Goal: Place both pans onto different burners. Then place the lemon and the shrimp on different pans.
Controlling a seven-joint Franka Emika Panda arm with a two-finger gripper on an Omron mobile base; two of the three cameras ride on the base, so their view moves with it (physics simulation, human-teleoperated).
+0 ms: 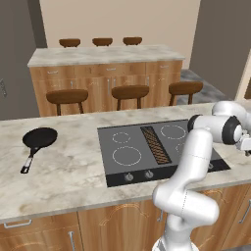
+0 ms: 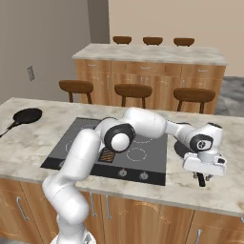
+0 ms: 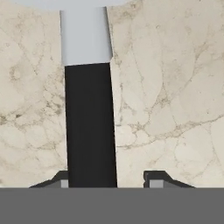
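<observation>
One black pan (image 1: pixel 39 138) rests on the counter far left of the cooktop (image 1: pixel 115 171), its handle pointing toward the front edge; it also shows as pan (image 2: pixel 26 116). A second pan (image 2: pixel 180 148) lies on the counter just right of the cooktop, mostly hidden behind my hand. My gripper (image 2: pixel 201 177) hangs low over that pan's handle (image 3: pixel 89 127). In the hand view the gripper (image 3: pixel 109 179) straddles the handle, which lies against the left fingertip with a gap to the right one. The burners (image 1: pixel 126 156) are bare. The lemon and the shrimp are out of view.
A brown grille (image 1: pixel 155 144) runs down the cooktop's middle, with knobs (image 1: pixel 138 175) along its front. My arm stretches across the cooktop's right half. Bar stools (image 1: pixel 130 91) and a second island (image 1: pixel 105 56) stand beyond the counter.
</observation>
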